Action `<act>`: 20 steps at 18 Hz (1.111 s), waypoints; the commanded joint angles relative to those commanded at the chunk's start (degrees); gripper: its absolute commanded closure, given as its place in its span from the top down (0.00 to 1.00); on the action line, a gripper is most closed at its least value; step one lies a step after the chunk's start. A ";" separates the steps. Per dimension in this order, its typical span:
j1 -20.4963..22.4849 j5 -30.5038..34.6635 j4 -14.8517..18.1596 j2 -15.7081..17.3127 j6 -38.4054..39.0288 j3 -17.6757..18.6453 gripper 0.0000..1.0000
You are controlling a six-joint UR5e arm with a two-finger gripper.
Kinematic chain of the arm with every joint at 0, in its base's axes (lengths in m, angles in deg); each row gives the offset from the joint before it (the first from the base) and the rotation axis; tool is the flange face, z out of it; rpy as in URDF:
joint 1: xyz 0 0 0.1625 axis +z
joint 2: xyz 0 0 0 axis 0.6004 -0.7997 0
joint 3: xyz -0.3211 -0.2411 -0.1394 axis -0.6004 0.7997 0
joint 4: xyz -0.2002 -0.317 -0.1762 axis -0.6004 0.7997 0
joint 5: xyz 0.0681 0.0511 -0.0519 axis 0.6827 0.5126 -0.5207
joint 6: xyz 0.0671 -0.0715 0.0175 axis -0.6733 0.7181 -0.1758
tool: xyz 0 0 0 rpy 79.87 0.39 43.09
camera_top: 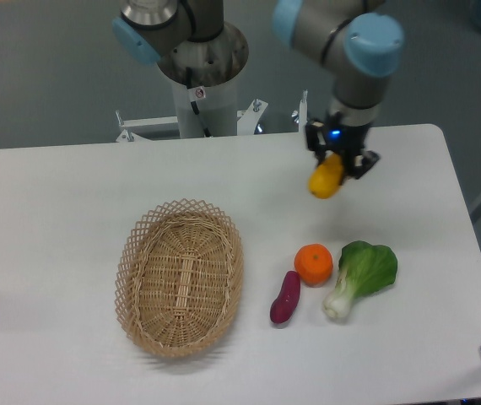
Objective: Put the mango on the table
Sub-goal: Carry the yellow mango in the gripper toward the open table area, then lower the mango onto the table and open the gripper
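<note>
A grey floor lies behind a white tabletop (pixel 72 211) with rounded corners, and the arm's pale pedestal stands at the far edge, toward twelve o'clock. The arm reaches over the far right part of the surface, at about one o'clock from the centre.

The mango (pixel 326 178) is a smooth, yellow-orange oblong fruit, evenly coloured and a little glossy. It hangs tilted, its lower end pointing toward seven o'clock and its upper end tucked into the gripper (pixel 339 162). The dark jaws are closed on that upper end, one on either side. The lower end is clear of the tabletop.

The only container is an oval woven wicker basket (pixel 138 253) with an open lattice rim, sitting at about eight o'clock from the centre, well apart from the mango. Only its woven floor shows inside.

At five o'clock from the mango three other items lie in a group on the tabletop: a round orange (pixel 313 263), a small purple sweet potato (pixel 285 298) just beside it at seven o'clock, and a green leafy vegetable (pixel 361 276) with a pale stalk just beside the orange at three o'clock.
</note>
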 joint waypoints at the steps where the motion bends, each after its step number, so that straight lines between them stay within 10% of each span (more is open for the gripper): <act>1: -0.89 0.00 -2.64 0.00 1.22 1.93 0.45; 13: -4.15 2.46 -6.44 -1.14 2.03 7.58 0.45; 20: -4.23 2.46 -6.53 -1.14 2.20 6.61 0.96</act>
